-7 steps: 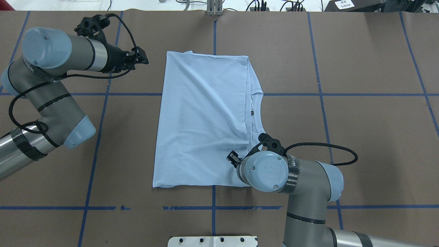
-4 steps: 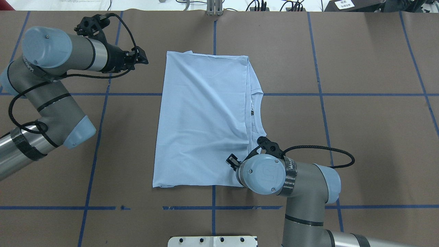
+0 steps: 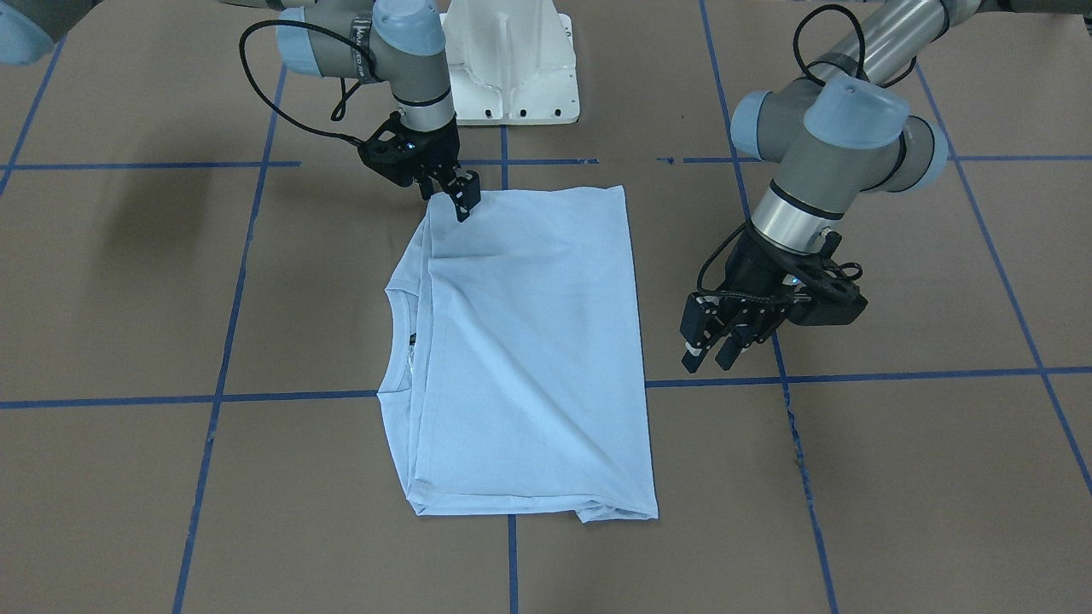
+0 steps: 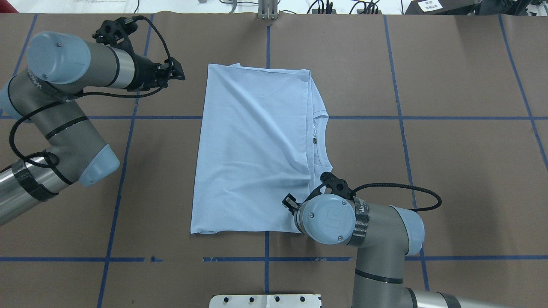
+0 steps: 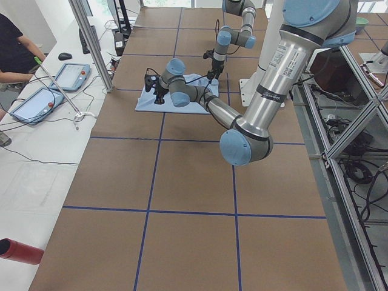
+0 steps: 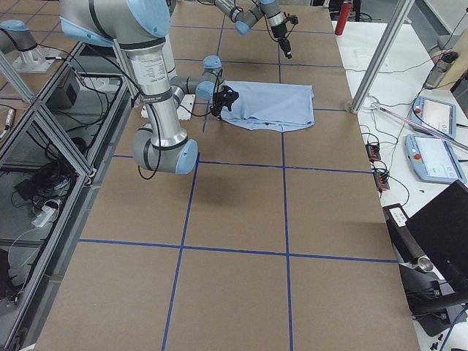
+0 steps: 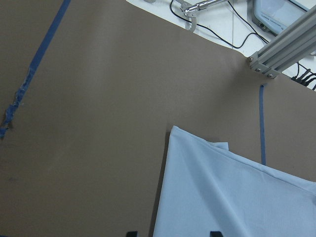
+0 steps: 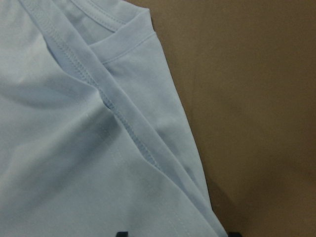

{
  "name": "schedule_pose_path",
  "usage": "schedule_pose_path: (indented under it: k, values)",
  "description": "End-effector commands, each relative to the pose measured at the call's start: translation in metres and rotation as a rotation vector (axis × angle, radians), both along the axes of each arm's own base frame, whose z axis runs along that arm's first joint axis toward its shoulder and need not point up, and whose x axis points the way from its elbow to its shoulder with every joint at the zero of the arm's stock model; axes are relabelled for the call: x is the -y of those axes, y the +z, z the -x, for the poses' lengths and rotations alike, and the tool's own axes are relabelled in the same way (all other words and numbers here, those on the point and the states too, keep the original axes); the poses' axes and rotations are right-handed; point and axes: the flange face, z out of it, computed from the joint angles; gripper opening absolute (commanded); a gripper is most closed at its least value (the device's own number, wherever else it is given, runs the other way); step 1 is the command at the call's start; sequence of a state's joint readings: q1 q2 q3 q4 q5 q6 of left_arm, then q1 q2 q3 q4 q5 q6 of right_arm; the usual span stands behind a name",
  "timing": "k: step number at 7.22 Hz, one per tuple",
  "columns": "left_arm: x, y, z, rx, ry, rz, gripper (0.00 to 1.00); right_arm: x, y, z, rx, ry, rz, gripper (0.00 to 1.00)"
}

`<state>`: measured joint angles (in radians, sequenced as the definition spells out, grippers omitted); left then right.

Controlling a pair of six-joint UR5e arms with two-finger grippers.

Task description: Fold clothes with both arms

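Observation:
The light blue T-shirt [image 4: 252,149] lies folded lengthwise on the brown table, its collar [image 4: 319,141] and dark neck label [image 3: 412,338] on the robot's right. Its palm print is hidden. My right gripper [image 3: 461,203] is open, low over the shirt's near right corner; in the overhead view the wrist mostly hides the right gripper [image 4: 293,204]. The right wrist view shows the shirt's layered hems [image 8: 123,128] between the spread fingertips. My left gripper [image 4: 180,72] is open and empty, above the table to the left of the shirt's far left corner [image 7: 173,129]. The left gripper [image 3: 710,356] is clear of the cloth.
The white pedestal base [image 3: 512,68] stands at the near edge behind the shirt. Blue tape lines [image 4: 124,171] grid the table. An aluminium post [image 4: 267,9] and cables sit at the far edge. An operator [image 5: 15,48] sits beyond the far edge.
My right arm has shifted slightly towards the robot and the left over the shirt's near right corner. The left arm has barely moved. The shirt lies as before.

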<state>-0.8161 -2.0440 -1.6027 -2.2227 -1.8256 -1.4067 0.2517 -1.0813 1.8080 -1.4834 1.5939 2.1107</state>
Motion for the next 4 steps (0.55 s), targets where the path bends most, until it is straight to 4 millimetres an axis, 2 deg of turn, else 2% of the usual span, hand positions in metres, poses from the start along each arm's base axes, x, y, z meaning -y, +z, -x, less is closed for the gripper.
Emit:
schedule_pose_path:
  k: [1, 2, 3, 4]
  values:
    - [-0.0004, -0.0002, 0.0003, 0.0, 0.0, 0.0, 0.58, 0.0, 0.0017, 0.0001, -0.004, 0.0, 0.001, 0.6]
    - [-0.0002, 0.0003, 0.0001, 0.0, 0.0, 0.0, 0.58, 0.0, 0.0007, 0.0003, -0.003, 0.0, 0.001, 0.58]
    - [-0.0001, 0.0005, 0.0, 0.001, 0.0, 0.001, 0.58, 0.0009, 0.0023, 0.0, -0.005, 0.003, 0.002, 0.5]
    - [-0.0002, -0.0002, 0.0004, 0.001, -0.001, 0.0, 0.58, 0.0028, 0.0002, -0.0005, -0.001, 0.005, 0.0, 0.06]
